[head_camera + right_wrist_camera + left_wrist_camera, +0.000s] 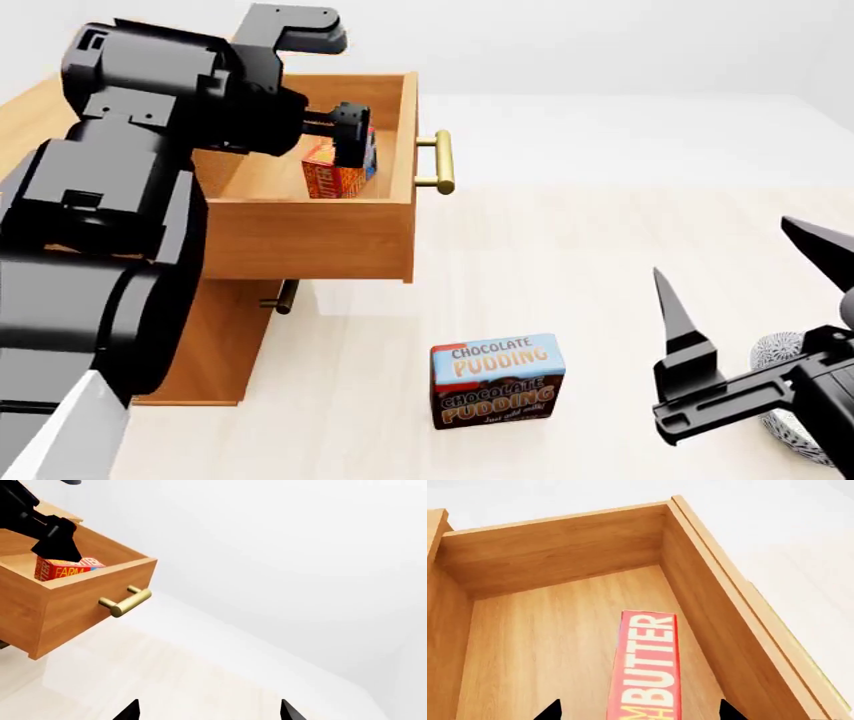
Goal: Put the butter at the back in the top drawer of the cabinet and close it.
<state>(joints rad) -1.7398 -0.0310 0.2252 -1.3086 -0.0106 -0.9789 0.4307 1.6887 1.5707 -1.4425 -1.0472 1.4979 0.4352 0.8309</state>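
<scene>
The cabinet [200,340] stands at the left with its top drawer [307,240] pulled far out, brass handle [441,162] toward the right. The butter [330,177] stands on edge on the drawer floor [540,645], its red face [647,670] reading "BUTTER". My left gripper [355,135] hangs just above it inside the drawer, open, with its fingertips [550,711] wide of the box on both sides and not touching it. From the right wrist view, the butter [63,570] shows over the drawer front [93,605]. My right gripper [727,255] is open and holds nothing, low at the right.
A blue-and-brown chocolate pudding box [497,383] stands on the pale floor in front of the cabinet. A grey patterned round object [778,362] sits behind my right gripper. A lower drawer's handle [283,295] shows under the open drawer.
</scene>
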